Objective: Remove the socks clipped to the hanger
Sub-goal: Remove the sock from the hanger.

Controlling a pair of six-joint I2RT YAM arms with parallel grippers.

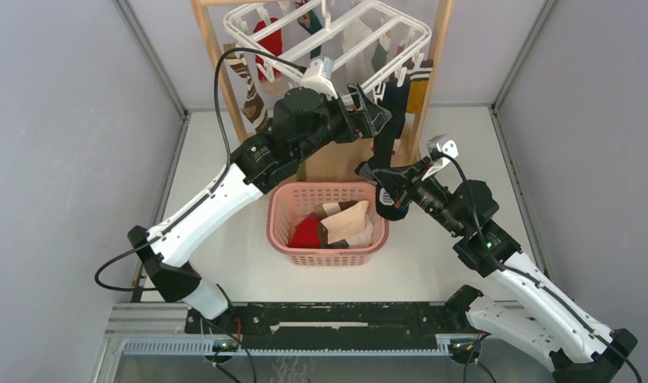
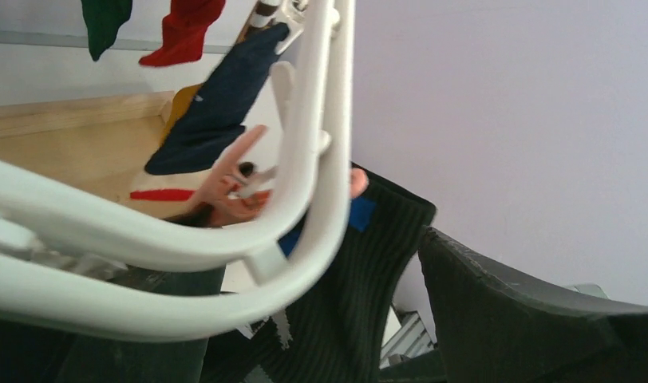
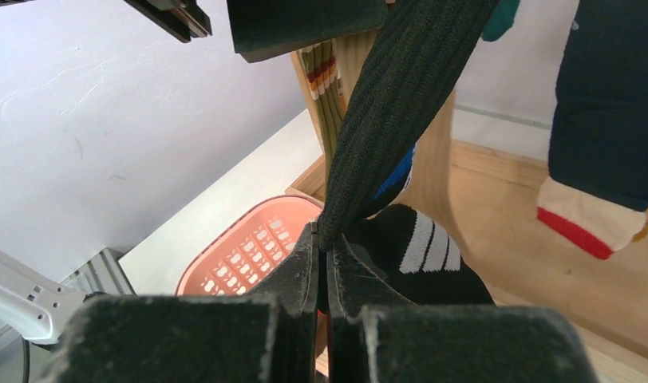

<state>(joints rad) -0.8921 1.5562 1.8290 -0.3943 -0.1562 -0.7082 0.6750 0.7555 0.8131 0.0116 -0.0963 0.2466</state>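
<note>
Hanger (image 2: 145, 239) bars cross before the black sock (image 2: 345, 295), pink basket (image 1: 329, 187) below.

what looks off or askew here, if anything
One thing stands out: the dark ribbed sock is stretched taut on a slant. It is pinched partway along in the shut right gripper and its top is up by the hanger. That looks like a pull under way, not a fault. Nothing spilled or broken shows.

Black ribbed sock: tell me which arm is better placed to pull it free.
Right: the right gripper is shut on the black sock low down; the left gripper stands open up at the hanger.
</note>
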